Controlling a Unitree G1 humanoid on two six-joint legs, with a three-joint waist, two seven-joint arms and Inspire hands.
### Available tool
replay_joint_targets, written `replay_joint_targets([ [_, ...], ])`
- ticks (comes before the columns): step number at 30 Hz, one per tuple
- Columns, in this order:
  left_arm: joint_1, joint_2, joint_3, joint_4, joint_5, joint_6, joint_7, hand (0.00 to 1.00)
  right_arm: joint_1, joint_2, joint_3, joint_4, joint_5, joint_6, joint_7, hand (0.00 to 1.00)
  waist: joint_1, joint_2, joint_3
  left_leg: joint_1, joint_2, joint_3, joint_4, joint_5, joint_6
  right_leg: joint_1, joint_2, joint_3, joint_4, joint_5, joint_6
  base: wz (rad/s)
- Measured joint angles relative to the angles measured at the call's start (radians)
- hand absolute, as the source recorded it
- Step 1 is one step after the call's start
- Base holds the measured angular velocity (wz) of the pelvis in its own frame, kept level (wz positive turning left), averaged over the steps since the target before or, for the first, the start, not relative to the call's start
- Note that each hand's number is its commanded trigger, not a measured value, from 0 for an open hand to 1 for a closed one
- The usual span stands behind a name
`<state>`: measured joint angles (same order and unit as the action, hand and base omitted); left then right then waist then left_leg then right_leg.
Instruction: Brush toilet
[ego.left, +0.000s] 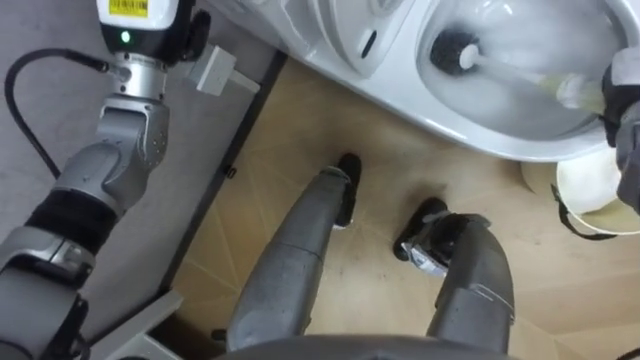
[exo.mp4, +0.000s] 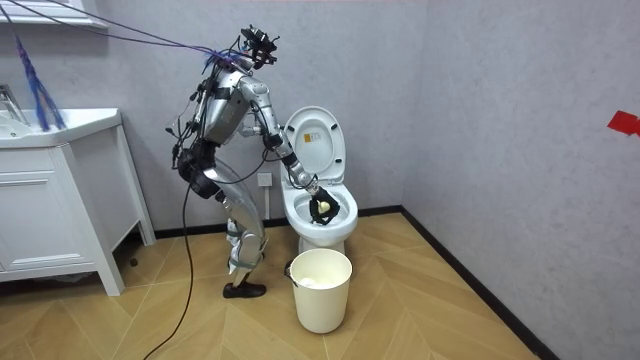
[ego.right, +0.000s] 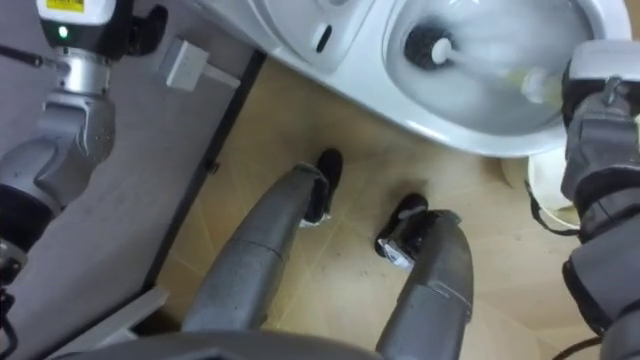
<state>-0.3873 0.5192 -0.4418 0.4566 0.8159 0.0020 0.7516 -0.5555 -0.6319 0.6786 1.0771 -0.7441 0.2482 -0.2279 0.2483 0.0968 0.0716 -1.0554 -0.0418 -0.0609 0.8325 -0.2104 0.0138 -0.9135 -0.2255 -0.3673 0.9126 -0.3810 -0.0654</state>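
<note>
The white toilet (ego.left: 400, 95) stands open before me, its lid (exo.mp4: 315, 140) raised against the wall. A toilet brush with a dark head (ego.left: 455, 52) and a pale handle (ego.left: 530, 78) reaches down into the bowl, the head near the bowl's left side. My right hand (ego.left: 622, 95) comes in from the right edge over the bowl's rim, shut on the handle's end (ego.right: 535, 85). In the room view I stand bent forward at the toilet (exo.mp4: 320, 215) with that arm stretched into the bowl. My left hand's base (ego.left: 130, 15) lies at the top left by the wall, its fingers cut off.
A white bucket (exo.mp4: 320, 290) stands on the wood floor right of my feet, its rim (ego.left: 590, 190) just under my right hand. A wall socket (ego.left: 215, 70) sits near my left wrist. A white vanity cabinet (exo.mp4: 50, 200) stands at the room view's left.
</note>
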Motion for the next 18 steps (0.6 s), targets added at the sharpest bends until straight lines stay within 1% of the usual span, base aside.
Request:
replay_joint_targets([
  [1, 0.009, 0.0, -0.001, 0.0, 0.0, 0.0, 0.0, 0.0, 0.011, 0.002, 0.0, -0.009, -0.001, 0.007, 0.002, 1.0, -0.002, 0.004, -0.0021, 0.005, 0.0, -0.001, -0.003, 0.0, 0.0, 0.006, 0.001, -0.002, -0.005, 0.0, 0.0, 0.0],
  [2, 0.027, 0.0, -0.001, -0.001, -0.001, 0.0, 0.002, 0.0, 0.031, 0.003, -0.003, -0.042, -0.01, 0.027, -0.001, 1.0, -0.004, 0.012, -0.0074, 0.009, 0.007, 0.003, -0.006, -0.001, 0.0, 0.015, 0.007, -0.005, -0.017, 0.0, 0.0, -0.07],
  [3, 0.042, -0.001, -0.001, -0.001, -0.008, 0.003, 0.002, 0.0, 0.043, 0.01, -0.003, -0.058, -0.012, 0.04, 0.004, 1.0, -0.005, 0.017, -0.011, 0.016, 0.015, 0.005, -0.008, -0.005, -0.001, 0.026, 0.018, -0.006, -0.031, 0.003, 0.001, -0.09],
  [4, 0.047, -0.002, -0.002, -0.002, -0.021, 0.003, 0.001, 0.0, 0.049, 0.012, -0.003, -0.066, -0.012, 0.044, 0.011, 1.0, -0.008, 0.018, -0.0117, 0.021, 0.017, 0.005, -0.011, -0.006, -0.002, 0.033, 0.019, -0.008, -0.036, 0.003, 0.001, 0.0],
  [5, 0.064, -0.001, -0.002, -0.007, -0.038, 0.002, 0.001, 0.0, 0.064, 0.016, -0.003, -0.077, -0.012, 0.051, 0.014, 1.0, -0.02, 0.028, -0.0188, 0.028, 0.021, 0.008, -0.021, -0.006, -0.001, 0.047, 0.021, -0.02, -0.05, 0.003, 0.001, 0.11],
  [6, 0.073, -0.001, -0.001, -0.008, -0.042, 0.002, 0.0, 0.0, 0.076, 0.023, -0.004, -0.077, -0.011, 0.053, 0.013, 1.0, -0.023, 0.029, -0.0194, 0.037, 0.035, 0.029, -0.025, -0.007, 0.002, 0.058, 0.028, -0.019, -0.061, 0.004, 0.002, 0.08],
  [8, 0.086, -0.001, -0.001, -0.003, -0.052, 0.004, 0.003, 0.0, 0.084, 0.029, -0.004, -0.076, -0.01, 0.055, 0.013, 1.0, -0.023, 0.03, -0.0199, 0.046, 0.048, 0.043, -0.017, -0.011, 0.007, 0.07, 0.035, -0.017, -0.065, 0.004, 0.002, -0.04],
  [10, 0.082, 0.0, -0.018, -0.002, -0.105, 0.004, 0.002, 0.0, 0.084, 0.023, -0.003, -0.067, 0.0, 0.055, 0.011, 1.0, -0.023, 0.032, -0.0195, 0.053, 0.05, 0.048, -0.018, -0.012, 0.007, 0.076, 0.034, -0.015, -0.063, 0.004, 0.002, 0.0],
  [11, 0.075, 0.0, -0.033, -0.001, -0.134, 0.005, 0.005, 0.0, 0.07, 0.017, -0.002, -0.063, 0.012, 0.05, 0.009, 1.0, -0.021, 0.031, -0.0189, 0.053, 0.049, 0.05, -0.019, -0.012, 0.007, 0.072, 0.031, -0.014, -0.059, 0.003, 0.001, 0.0],
  [13, 0.064, 0.0, -0.04, 0.006, -0.158, 0.005, 0.005, 0.0, 0.043, 0.013, 0.006, -0.024, 0.046, 0.017, 0.006, 1.0, -0.024, 0.028, -0.0174, 0.052, 0.047, 0.052, -0.019, -0.012, 0.007, 0.067, 0.023, -0.01, -0.052, 0.001, -0.001, 0.0],
  [14, 0.053, 0.0, -0.047, 0.006, -0.159, 0.008, 0.003, 0.0, 0.032, 0.008, 0.006, -0.004, 0.096, -0.003, -0.004, 1.0, -0.025, 0.021, -0.0153, 0.052, 0.043, 0.059, -0.023, -0.012, 0.008, 0.059, 0.017, 0.001, -0.038, -0.005, 0.002, 0.03],
  [15, 0.043, 0.003, -0.048, 0.006, -0.158, 0.012, 0.003, 0.0, 0.015, 0.007, 0.003, 0.027, 0.145, -0.026, -0.014, 1.0, -0.027, 0.008, -0.0106, 0.05, 0.038, 0.065, -0.022, -0.012, 0.009, 0.047, 0.01, 0.014, -0.021, -0.009, 0.003, 0.0],
  [16, 0.038, 0.006, -0.048, 0.006, -0.157, 0.014, 0.003, 0.0, 0.005, 0.006, 0.002, 0.042, 0.164, -0.044, -0.018, 1.0, -0.027, -0.001, -0.0087, 0.047, 0.034, 0.07, -0.022, -0.011, 0.01, 0.038, 0.004, 0.018, -0.012, -0.01, 0.002, 0.0],
  [17, 0.033, 0.011, -0.044, 0.001, -0.156, 0.014, 0.008, 0.0, -0.011, 0.004, -0.01, 0.064, 0.207, -0.07, -0.021, 1.0, -0.033, -0.024, -0.007, 0.037, 0.027, 0.082, -0.02, -0.008, 0.013, 0.015, -0.011, 0.027, 0.009, -0.015, -0.001, 0.0],
  [18, 0.033, 0.014, -0.032, -0.007, -0.148, 0.013, 0.018, 0.0, -0.03, 0.004, -0.043, 0.085, 0.233, -0.091, -0.025, 1.0, -0.044, -0.033, -0.0049, 0.021, 0.027, 0.086, -0.015, -0.003, 0.017, -0.003, -0.018, 0.03, 0.021, -0.015, -0.002, 0.04],
])
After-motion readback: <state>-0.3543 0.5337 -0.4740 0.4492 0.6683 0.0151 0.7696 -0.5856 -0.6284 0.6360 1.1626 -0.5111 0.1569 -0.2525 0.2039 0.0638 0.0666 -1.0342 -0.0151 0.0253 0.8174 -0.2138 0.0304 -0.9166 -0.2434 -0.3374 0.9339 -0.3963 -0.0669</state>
